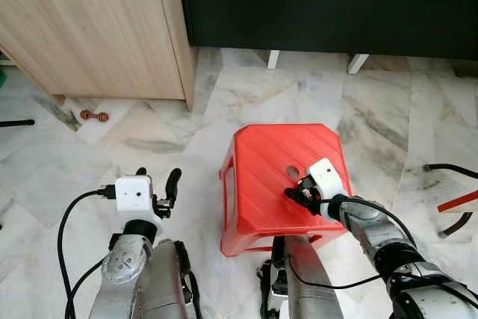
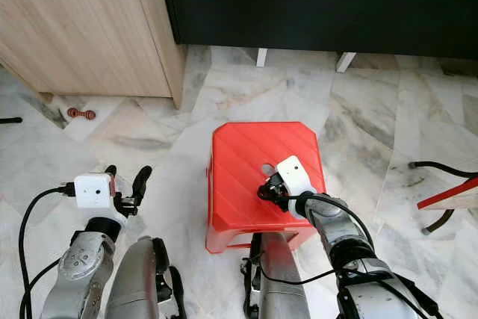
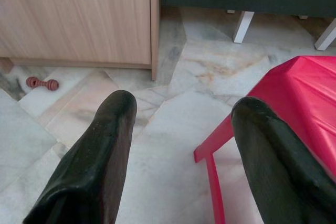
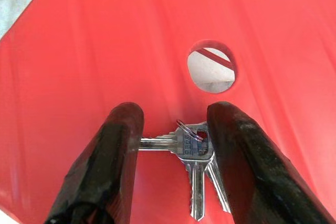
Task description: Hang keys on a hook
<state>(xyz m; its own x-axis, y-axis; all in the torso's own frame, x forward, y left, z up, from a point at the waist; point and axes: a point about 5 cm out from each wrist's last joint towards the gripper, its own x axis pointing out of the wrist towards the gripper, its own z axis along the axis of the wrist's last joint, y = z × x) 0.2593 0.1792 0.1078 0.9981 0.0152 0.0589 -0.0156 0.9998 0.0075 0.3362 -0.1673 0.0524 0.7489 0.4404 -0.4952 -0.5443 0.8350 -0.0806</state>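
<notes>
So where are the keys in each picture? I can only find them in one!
Left eye view: the keys are a tiny dark spot at the right gripper, on the red stool.
Right eye view: same spot, near the stool's middle.
Left wrist view: no keys here; the stool is off to one side.
Right wrist view: silver keys between the black fingers.
Shared landmark: the stool's round hole.

Our head cameras look steeply down at the red stool [image 1: 280,184]. Our right wrist camera views its top closely; our left, its edge.
</notes>
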